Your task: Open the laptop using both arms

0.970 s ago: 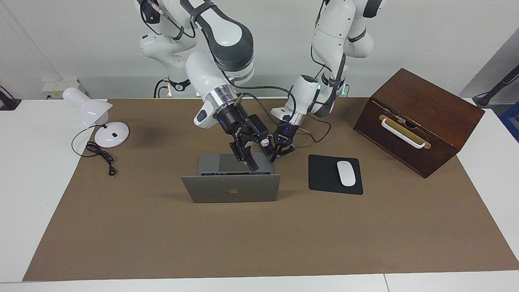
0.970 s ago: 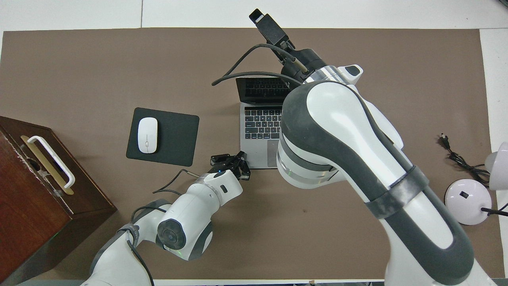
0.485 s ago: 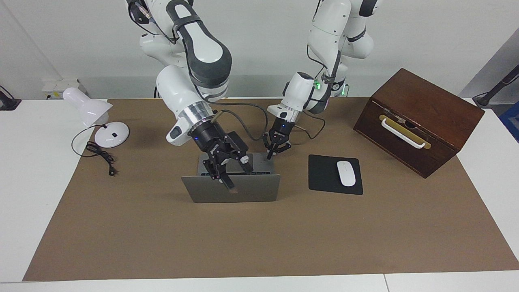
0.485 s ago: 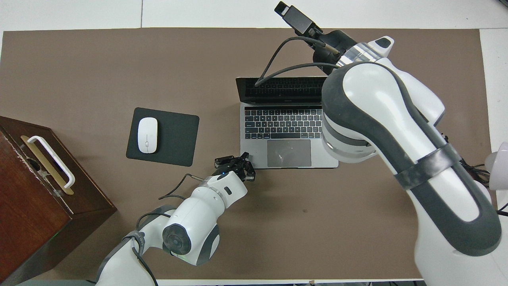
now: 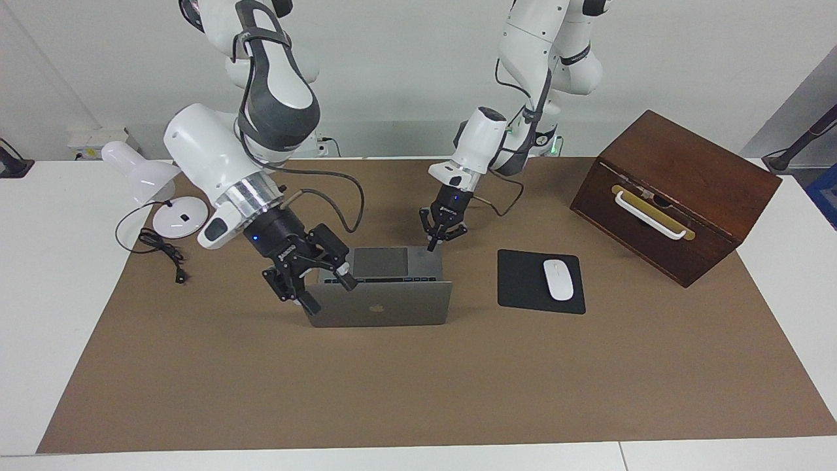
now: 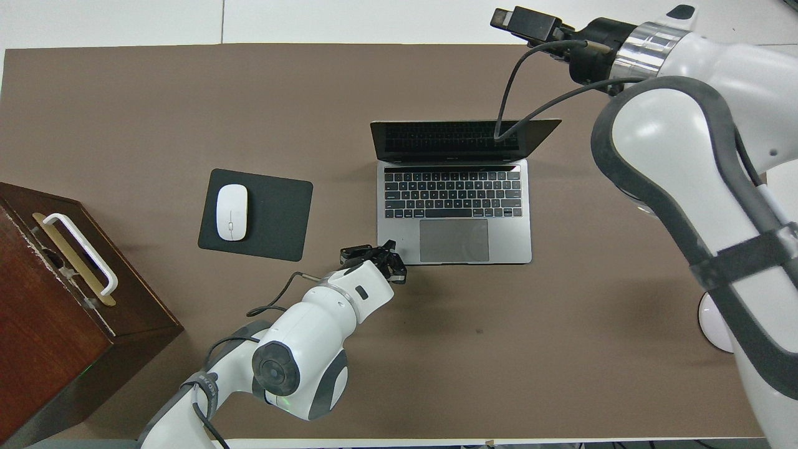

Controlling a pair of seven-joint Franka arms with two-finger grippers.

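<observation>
The silver-grey laptop (image 5: 392, 313) (image 6: 454, 240) stands open in the middle of the brown mat, its lid upright and its keyboard toward the robots. My left gripper (image 5: 431, 246) (image 6: 391, 247) is shut, and its tips rest at the corner of the keyboard deck nearest the robots, toward the left arm's end. My right gripper (image 5: 331, 296) hangs open in the air beside the lid's edge toward the right arm's end, with nothing between its fingers.
A black mouse pad (image 5: 523, 281) (image 6: 274, 212) with a white mouse (image 5: 559, 279) (image 6: 232, 212) lies beside the laptop. A brown wooden box (image 5: 673, 190) (image 6: 50, 324) stands at the left arm's end. A white desk lamp (image 5: 140, 171) and its cable (image 5: 160, 252) sit at the right arm's end.
My right gripper has swung from over the lid's middle toward the right arm's end. The lid stands as before. The left gripper has barely shifted.
</observation>
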